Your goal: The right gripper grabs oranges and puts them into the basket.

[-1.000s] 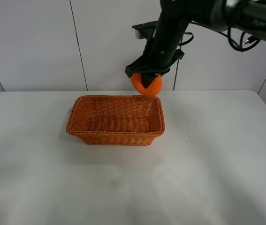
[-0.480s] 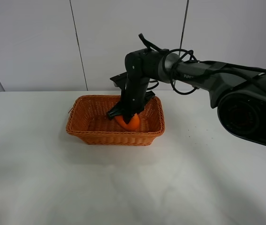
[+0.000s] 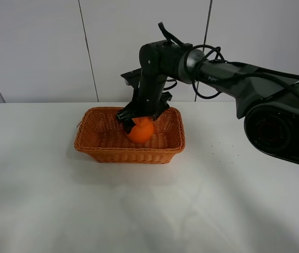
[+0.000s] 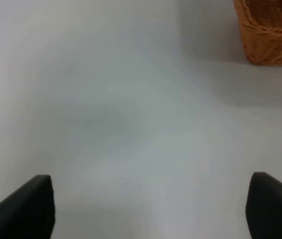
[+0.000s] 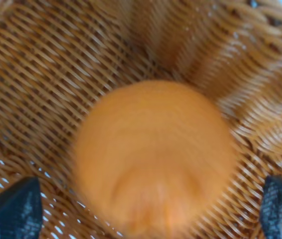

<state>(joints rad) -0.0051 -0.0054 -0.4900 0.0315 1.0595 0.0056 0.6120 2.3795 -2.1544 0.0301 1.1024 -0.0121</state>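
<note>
Right tool [image 3: 140,117] poised over right half of basket [image 3: 99,149], centre of high view. Released: in right wrist view, fingertips [image 5: 16,206] splayed at lower corners, clear gaps either side of orange [image 5: 153,154]. Orange blurred, low inside basket, toward right wall. Resting on weave or not: cannot tell. Left tool [image 4: 148,206] likewise spread, empty, over worktop [image 4: 106,99], basket corner at upper right.

Handling, as judged: firm, fairly light, smooth round rind, apt to roll, not fragile. Best taken across widest girth, pads opposed.
</note>
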